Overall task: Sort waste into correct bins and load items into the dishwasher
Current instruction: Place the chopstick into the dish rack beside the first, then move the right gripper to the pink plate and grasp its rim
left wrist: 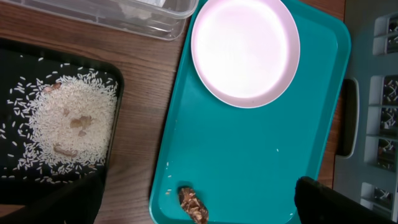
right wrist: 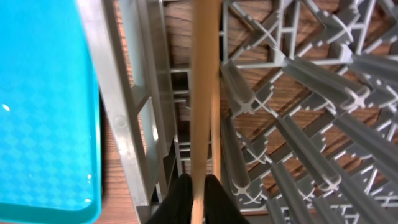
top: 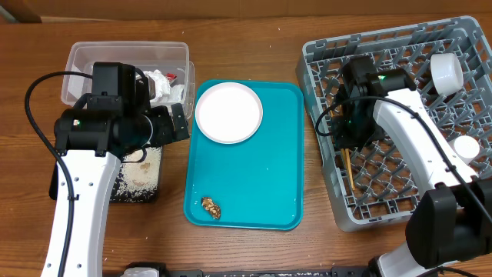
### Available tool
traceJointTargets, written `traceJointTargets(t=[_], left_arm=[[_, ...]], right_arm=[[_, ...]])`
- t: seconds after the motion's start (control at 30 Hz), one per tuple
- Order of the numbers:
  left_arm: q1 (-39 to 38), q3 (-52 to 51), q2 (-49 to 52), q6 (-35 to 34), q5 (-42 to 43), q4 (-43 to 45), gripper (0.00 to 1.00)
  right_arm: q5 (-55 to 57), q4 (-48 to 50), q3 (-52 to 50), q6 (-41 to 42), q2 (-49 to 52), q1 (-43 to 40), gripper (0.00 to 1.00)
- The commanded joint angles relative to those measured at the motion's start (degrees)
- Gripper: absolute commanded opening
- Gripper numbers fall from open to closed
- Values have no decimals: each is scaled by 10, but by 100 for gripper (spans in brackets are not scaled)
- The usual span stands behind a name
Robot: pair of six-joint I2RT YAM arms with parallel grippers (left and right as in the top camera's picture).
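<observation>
My right gripper [right wrist: 198,194] is shut on a wooden chopstick [right wrist: 202,93] and holds it inside the left side of the grey dish rack [top: 323,54]. A second chopstick [right wrist: 216,158] lies just beside it. My left gripper [left wrist: 199,186] is open and empty up by the teal tray's left edge. The round plate [top: 228,112] sits at the teal tray's far end. Rice crumbs [left wrist: 68,124] lie in the black tray [top: 150,192]. Tissue [top: 157,81] and a bit of red wrapper [top: 171,77] lie in the clear tub [top: 77,58].
The teal tray [top: 269,169] lies between the bins and the rack. A white cup [top: 446,71] and a small white bowl [top: 466,146] stand in the rack's right side. The left arm hangs over the tub and black tray.
</observation>
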Motion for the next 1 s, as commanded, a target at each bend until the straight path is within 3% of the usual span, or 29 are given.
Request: traceJointTargets(t=[0.0, 0.23, 0.27, 0.37, 0.47, 0.7, 0.97], left_arm=[[2, 10, 4, -3, -3, 0, 100], [2, 10, 4, -3, -3, 1, 100], [2, 10, 4, -3, -3, 1, 100], [2, 10, 4, -3, -3, 2, 100], [2, 10, 4, -4, -3, 3, 100], [2, 10, 4, -2, -6, 1, 100], [2, 10, 4, -1, -8, 1, 100]], right_arm=[[-9, -2, 23, -1, -1, 2, 12], [-62, -12, 98, 0, -27, 2, 19], [-96, -8, 112, 0, -29, 2, 24], [-253, 33, 136, 0, -34, 2, 56], [-372, 105, 134, 8, -31, 3, 54], [-246, 210, 134, 111, 14, 54, 58], [-120, 251, 134, 148, 121, 142, 62]])
